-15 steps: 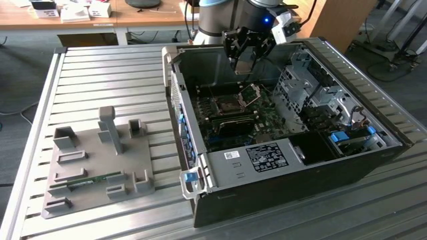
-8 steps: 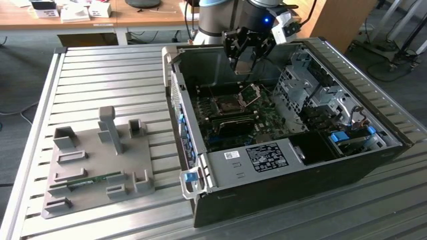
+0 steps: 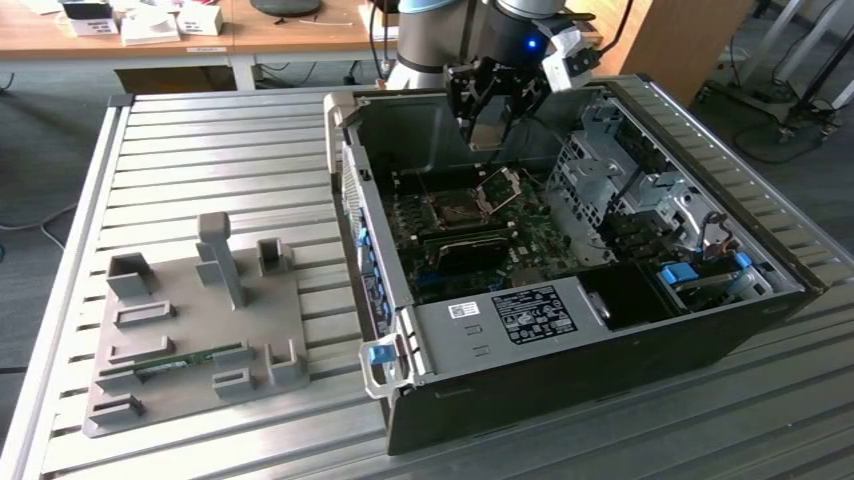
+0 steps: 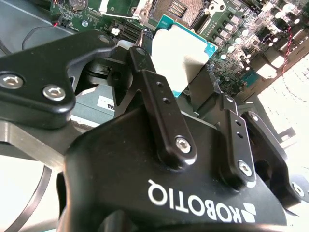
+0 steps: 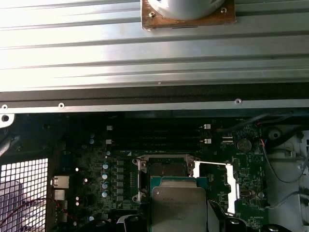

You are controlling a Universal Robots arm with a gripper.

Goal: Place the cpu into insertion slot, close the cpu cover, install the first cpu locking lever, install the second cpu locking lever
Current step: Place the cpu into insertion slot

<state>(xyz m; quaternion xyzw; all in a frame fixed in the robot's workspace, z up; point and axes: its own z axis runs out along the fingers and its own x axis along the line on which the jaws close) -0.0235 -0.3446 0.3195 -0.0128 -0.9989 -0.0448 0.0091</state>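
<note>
"Silvery-grey cpu (image 4: 181, 50), 1 of them: where is it?"
"Clamped between the 2 black fingers (image 4: 159, 101) of the gripper (image 4: 176, 72), above the open socket (image 5: 166, 169) on the green board (image 5: 96, 169)."
"And the cpu cover (image 5: 231, 191)?"
"1, standing raised at the socket's edge."
"Any writing?"
"White lettering on the gripper's body, plus 1 dark label (image 3: 534, 315) and 1 small white label (image 3: 463, 310) near the case (image 3: 561, 390)'s front edge."

You see the cpu (image 5: 177, 208) clipped by the first wrist view's edge and part-hidden behind the gripper (image 4: 178, 67) in the second wrist view.
</note>
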